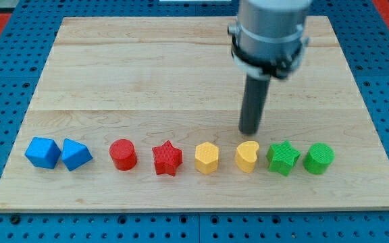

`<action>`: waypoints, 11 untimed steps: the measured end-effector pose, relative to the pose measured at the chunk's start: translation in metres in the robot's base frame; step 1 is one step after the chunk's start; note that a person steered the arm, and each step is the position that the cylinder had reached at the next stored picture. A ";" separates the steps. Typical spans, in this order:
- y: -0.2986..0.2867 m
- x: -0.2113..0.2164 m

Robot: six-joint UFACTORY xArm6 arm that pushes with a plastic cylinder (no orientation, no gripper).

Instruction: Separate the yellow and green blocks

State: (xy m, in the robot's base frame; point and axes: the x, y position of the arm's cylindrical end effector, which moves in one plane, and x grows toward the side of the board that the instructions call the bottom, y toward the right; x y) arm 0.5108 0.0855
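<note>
Camera view: separation not done.
My tip (249, 131) sits just behind yellow heart (247, 156), near bottom edge; green star (282, 158) almost touching it; no gripper fitted.

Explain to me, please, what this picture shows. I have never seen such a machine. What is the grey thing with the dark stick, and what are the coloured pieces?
The grey cylinder is the end of a robot arm, seen by one camera. It holds nothing; it ends in a dark rod. My tip sits just above the yellow heart. On the wooden board eight small blocks lie in a row: two blue blocks, red cylinder, red star, yellow hexagon, the heart, green star, green cylinder. The heart and green star nearly touch.
</note>
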 end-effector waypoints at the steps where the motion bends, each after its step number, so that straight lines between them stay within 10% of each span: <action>1: 0.014 0.010; 4: 0.064 0.044; 11: -0.069 0.107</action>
State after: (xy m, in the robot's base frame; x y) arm 0.6177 0.0169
